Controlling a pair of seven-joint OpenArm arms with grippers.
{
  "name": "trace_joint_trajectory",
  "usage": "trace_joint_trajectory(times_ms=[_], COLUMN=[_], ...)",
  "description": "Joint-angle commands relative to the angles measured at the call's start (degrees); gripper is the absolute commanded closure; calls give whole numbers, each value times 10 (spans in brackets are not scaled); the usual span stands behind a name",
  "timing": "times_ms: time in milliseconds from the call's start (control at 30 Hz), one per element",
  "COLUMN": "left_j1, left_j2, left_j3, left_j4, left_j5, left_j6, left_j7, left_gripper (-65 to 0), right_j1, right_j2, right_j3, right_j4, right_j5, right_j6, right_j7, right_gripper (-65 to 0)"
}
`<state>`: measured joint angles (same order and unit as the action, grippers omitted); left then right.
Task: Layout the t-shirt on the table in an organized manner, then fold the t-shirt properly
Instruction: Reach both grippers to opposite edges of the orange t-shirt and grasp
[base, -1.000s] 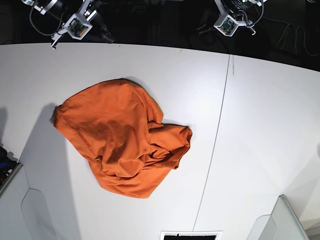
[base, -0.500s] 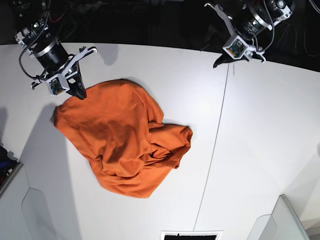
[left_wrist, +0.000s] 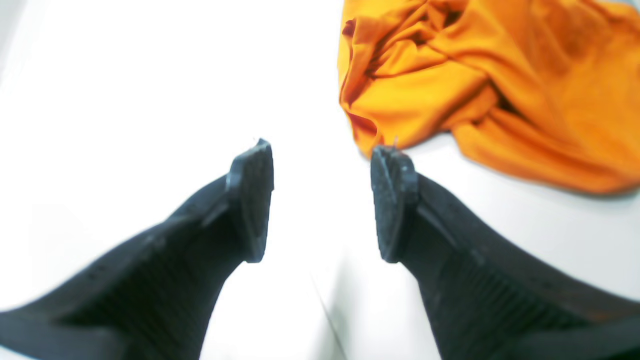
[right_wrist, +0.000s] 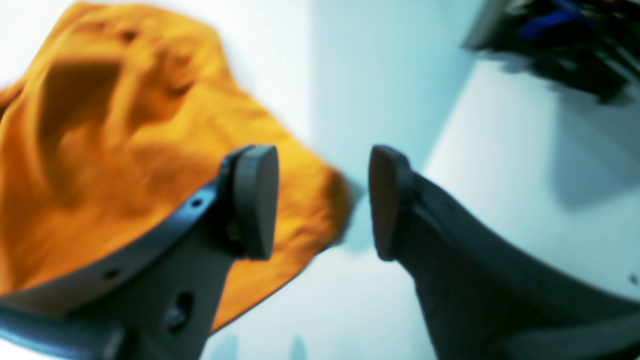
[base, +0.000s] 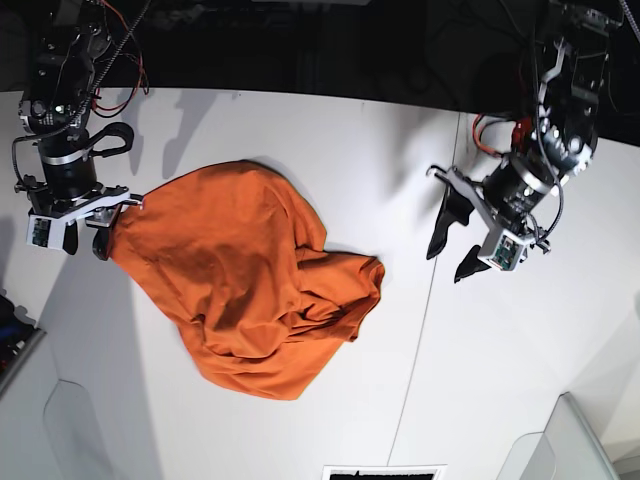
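Left gripper: jaws released, wide gap, nothing between the dark ribbed pads. Bare white surface shows through the gap. In the left wrist view the right pad tip sits just beside the near edge of the plain solid orange soft cloth t-shirt, which fills the upper right of the frame; can't tell if it touches. In the base view this left gripper is right of centre, over the thin dark seam line of the large flat matte white tabletop, near the shirt's right lobe but apart from it.

Right gripper: jaws also released, gap open, nothing clamped. Right wrist view is blurred. The left pad overlaps the orange cloth, which takes the left half of the frame; the right pad is over white table. The shirt's corner ends at about the gap. In the base view the right gripper is at the left edge of the frame, at the shirt's leftmost corner; contact not resolvable.

T-shirt: crumpled heap, left of centre on the table in the base view, wrinkles bunched at its lower right, smoother across the upper left. Not laid flat, no sleeves or collar readable.

Dark clutter with a blue bit at the upper right of the right wrist view, too blurred to identify.
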<state>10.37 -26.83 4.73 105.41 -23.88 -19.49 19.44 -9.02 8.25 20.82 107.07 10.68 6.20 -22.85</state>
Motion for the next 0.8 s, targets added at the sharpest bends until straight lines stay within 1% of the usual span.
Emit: trace_joint_trajectory(times_ms=[0,67,133,200,233,267,300,367,433,500,567,633,700,767], left_j1=[-36,-90,-138,-180,-199,-215,-231,-258,-276,-285,-289,-293,-300,-307], left_j2=[4,20,35,50,58,66,74,89,99,107,113,117,122,127], left_j3=[11,43,78,102,108,111,111,111,111,111,111,111,111,111], left_j4=[-14,-68,-121,-169,-190,-211,-231,-270,-304,-332,-357,-381,-403,-419], left_j5=[-12,-12,-11,-7,-5,-3,3,15,14,14,14,14,14,14], left_j6=[-9,-21,-22,-22,-22,-22,-22,-22,-25,-42,-56,-56,-56,-56], left_j7=[-16,-16,-16,-16,-16,-16,-16,-16,-16,-16,-25,-44,-60,-61], left_gripper=[-333,-333,-333,-333,-333,-333,-333,-333,-333,-333,-333,-333,-333,-329], right_j1=[6,10,11,11,12,15,20,36,55,76,99,120,135,139], right_j2=[3,3,3,3,3,3,3,3,3,3,3,3,3,3], right_j3=[14,32,40,40,40,40,40,40,40,40,40,40,38,34], right_j4=[3,-13,-36,-62,-76,-90,-105,-132,-158,-190,-224,-254,-274,-278], right_j5=[1,8,15,25,31,38,39,39,49,61,63,63,64,70], right_j6=[-3,-3,1,12,23,32,38,59,72,86,91,96,121,134], right_j7=[8,1,1,2,3,3,3,3,3,3,2,1,-2,-2], right_gripper=[-296,-296,-305,-363,-393,-414,-420,-420,-420,-420,-420,-420,-420,-417])
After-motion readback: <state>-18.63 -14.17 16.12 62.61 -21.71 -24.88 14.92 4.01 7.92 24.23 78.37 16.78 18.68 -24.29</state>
